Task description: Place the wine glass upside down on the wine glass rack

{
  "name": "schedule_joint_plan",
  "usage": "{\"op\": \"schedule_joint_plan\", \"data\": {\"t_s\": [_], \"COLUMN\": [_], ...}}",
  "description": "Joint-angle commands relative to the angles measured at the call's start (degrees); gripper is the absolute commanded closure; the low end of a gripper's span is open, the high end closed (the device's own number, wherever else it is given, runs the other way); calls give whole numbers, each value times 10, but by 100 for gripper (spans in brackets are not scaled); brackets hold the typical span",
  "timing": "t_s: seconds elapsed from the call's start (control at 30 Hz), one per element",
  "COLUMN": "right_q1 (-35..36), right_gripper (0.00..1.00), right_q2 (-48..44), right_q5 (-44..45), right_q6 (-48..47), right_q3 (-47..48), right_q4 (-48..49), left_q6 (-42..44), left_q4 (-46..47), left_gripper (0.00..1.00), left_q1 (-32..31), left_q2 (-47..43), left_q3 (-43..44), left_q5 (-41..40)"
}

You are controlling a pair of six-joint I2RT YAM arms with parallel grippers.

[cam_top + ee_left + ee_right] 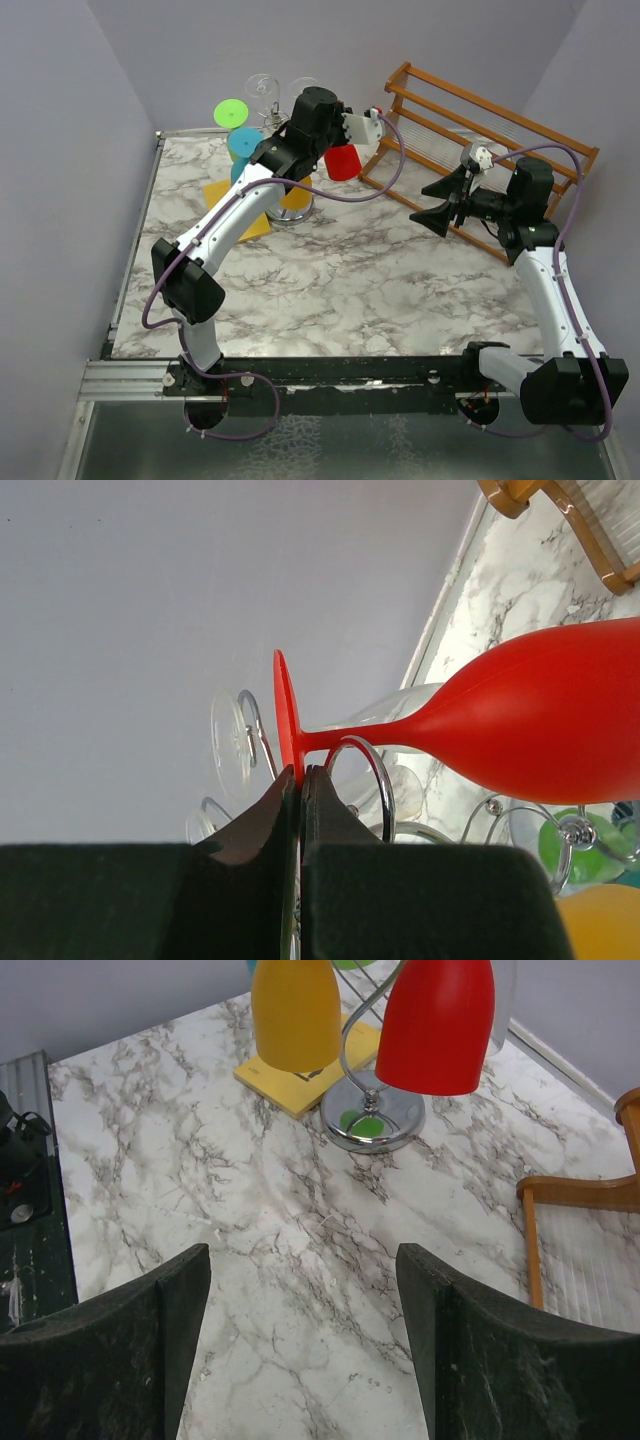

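Left arm [235, 215] stretches to the wine glass rack [400, 1128], left tool [298, 775] clamping the one red wine glass [540, 715] by its foot; right tool [303, 1290] apart; one yellow glass [295, 1010].

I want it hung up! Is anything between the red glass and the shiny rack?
Nothing visible. The left gripper holds the red wine glass by its foot, stem right beside a curl of the wine glass rack; clear glasses hang nearby.

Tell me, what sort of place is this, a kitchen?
Probably a robot test bench, not a kitchen: two robot arms bolted at the edge of a marble-patterned table, bare walls boxing it in, and a wine glass rack hung with coloured glasses.
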Motion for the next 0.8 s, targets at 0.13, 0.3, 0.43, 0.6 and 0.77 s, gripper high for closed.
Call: {"op": "schedule_joint_plan", "data": {"t_s": [0.13, 0.3, 0.43, 0.6, 0.77], "right_q1": [-2, -2, -2, -2, -2], "right_gripper": [25, 25, 25, 25, 25], "right_q2": [-6, -6, -4, -5, -5], "right_q5": [-11, -11, -11, -11, -11], "right_q6": [2, 1, 1, 0, 0], "right_q3": [-6, -5, -6, -5, -5], "right_q4": [16, 15, 16, 15, 14], "left_q6": [-5, -16, -23, -27, -29], "left_q4": [-8, -14, -15, -18, -16], "left_gripper": [100, 100, 100, 100, 100], "left_q1": [-3, -4, -7, -15, -24], "left_q2": [-27, -32, -41, -53, -63], "left_q3": [13, 20, 13, 0, -12], "left_q5": [-32, -41, -41, -42, -54]}}
